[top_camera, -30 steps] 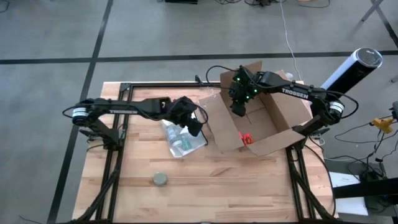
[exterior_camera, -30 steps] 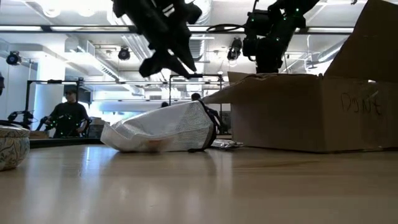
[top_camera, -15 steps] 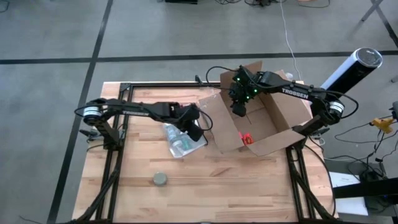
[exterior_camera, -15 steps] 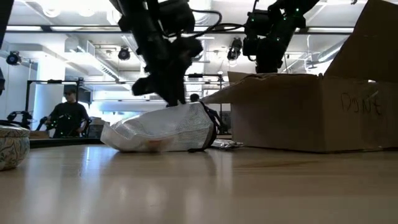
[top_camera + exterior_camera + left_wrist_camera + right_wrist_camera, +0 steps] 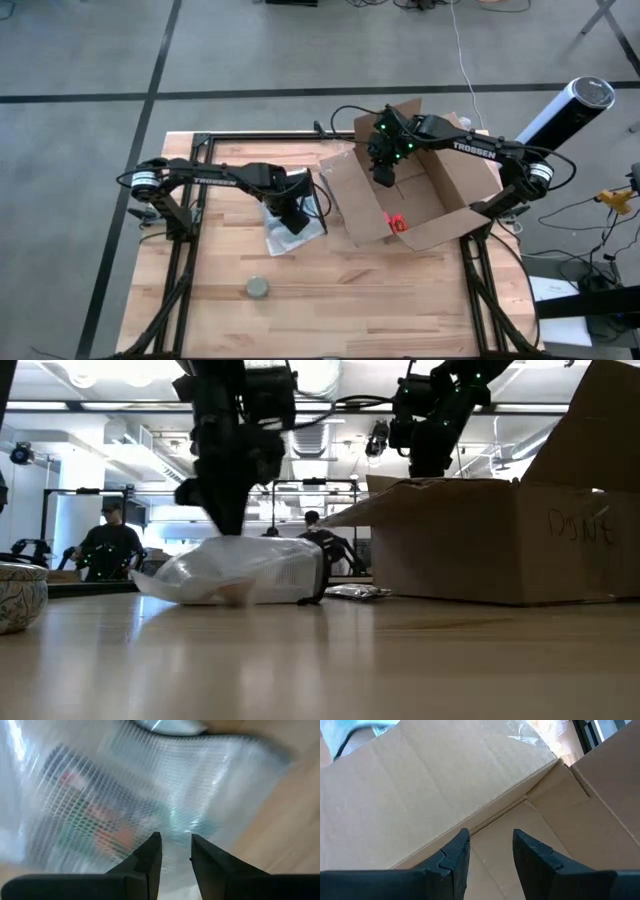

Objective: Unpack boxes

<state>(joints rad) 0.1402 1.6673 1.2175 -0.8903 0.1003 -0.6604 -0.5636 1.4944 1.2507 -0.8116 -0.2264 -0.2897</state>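
1. On the right half of the wooden table, the brown cardboard box is sitting with its flaps standing open; something small and red is lying on its floor near the front wall (too small to name).
2. The right gripper is hanging inside the box near the back wall, fingers parted over bare cardboard and gripping nothing.
3. The left gripper is pressing down onto the translucent mesh pouch lying just beside the box's left flap; its fingers are standing narrowly apart against the film, and I cannot tell whether they are pinching any of it.
4. A small round tin is resting well apart, toward the table's near edge.
5. Judgement: contents are being taken out and laid on the table, with the pouch out and the red item remaining. The next move is probably calling for the left gripper to keep working at the pouch while the right gripper stays where it is.
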